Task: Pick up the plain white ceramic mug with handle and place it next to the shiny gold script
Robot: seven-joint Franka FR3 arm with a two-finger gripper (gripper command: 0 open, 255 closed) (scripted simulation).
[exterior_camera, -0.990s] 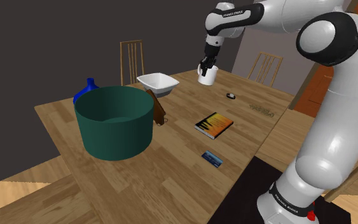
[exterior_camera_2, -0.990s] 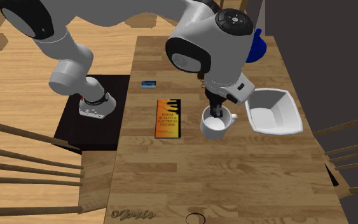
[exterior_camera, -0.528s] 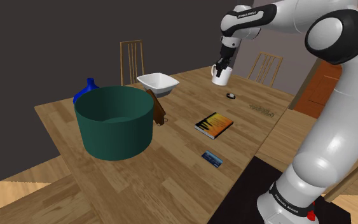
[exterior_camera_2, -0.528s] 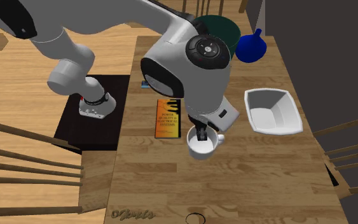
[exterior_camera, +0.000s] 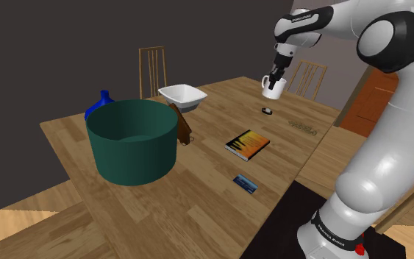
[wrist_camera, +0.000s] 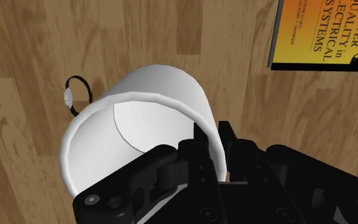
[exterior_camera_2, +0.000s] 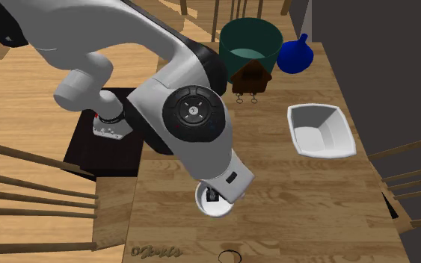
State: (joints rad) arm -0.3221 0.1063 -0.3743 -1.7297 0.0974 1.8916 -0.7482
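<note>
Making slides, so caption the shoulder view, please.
Gripper holding a white mug in the air above the wooden table.

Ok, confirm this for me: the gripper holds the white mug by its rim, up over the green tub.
Not over the green tub. The gripper holds the white mug by its rim, up over the table near the small black ring, far from the tub, as the shoulder view shows.

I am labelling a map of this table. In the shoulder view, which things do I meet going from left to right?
Green tub → white bowl → book → white mug, held up by the end effector → gold script.
</note>
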